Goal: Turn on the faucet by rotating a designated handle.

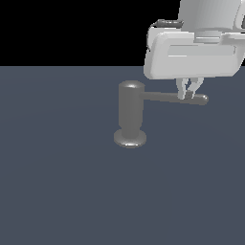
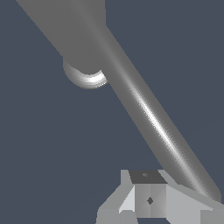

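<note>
The faucet (image 1: pixel 131 111) is a dull grey upright cylinder with a domed top, standing on a round flared base disc (image 1: pixel 130 139). Its handle (image 1: pixel 167 97), a thin grey rod, sticks out sideways from near the top toward the exterior view's right. My gripper (image 1: pixel 187 95) hangs over the rod's outer part, its fingers drawn together at the rod, short of the rounded tip. In the wrist view the handle (image 2: pixel 148 113) runs diagonally from the faucet body (image 2: pixel 74 35) and passes right beside my gripper (image 2: pixel 148 199). Nothing is held between the fingers.
The faucet stands on a flat dark blue-grey floor (image 1: pixel 62 182). The white arm and hand body (image 1: pixel 191 52) loom above the handle at the exterior view's upper right.
</note>
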Available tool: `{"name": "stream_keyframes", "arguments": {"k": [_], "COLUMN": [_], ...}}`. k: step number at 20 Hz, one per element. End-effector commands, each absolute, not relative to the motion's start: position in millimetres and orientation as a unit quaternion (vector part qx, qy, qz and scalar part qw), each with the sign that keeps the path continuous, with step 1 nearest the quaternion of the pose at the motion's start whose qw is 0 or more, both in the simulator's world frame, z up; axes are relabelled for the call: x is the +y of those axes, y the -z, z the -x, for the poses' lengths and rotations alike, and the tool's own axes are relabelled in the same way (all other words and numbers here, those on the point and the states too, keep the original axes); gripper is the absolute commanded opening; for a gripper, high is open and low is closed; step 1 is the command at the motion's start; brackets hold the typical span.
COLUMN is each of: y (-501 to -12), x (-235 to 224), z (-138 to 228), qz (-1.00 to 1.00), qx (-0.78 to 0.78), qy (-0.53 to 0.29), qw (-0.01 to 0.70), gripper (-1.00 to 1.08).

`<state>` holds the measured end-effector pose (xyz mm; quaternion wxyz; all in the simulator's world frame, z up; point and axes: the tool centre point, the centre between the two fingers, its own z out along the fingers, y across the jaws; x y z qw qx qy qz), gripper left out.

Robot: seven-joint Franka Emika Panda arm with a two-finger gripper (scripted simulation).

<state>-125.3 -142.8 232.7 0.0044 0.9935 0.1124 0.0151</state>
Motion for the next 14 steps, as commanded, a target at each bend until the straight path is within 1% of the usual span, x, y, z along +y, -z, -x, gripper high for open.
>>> {"name": "stream_keyframes", "arguments": {"k": [1,7,8,9,14], "y": [-218.9,-219.0,-219.0,-233.0,-231.9], "x": [-158.6,-180.0,-180.0,-160.5,-168.5], "z": [130.8,122.0,122.0,109.4,95.8], "qz": [-0.995,-0.995,-0.995,-0.992,-0.992], "qx": [0.104,0.104,0.104,0.123,0.121], "qy": [0.0,0.0,0.0,-0.016,-0.014], "qw": [0.0,0.0,0.0,0.004,0.004], "gripper": [-1.0,-1.0,-1.0,-1.0,-1.0]}}
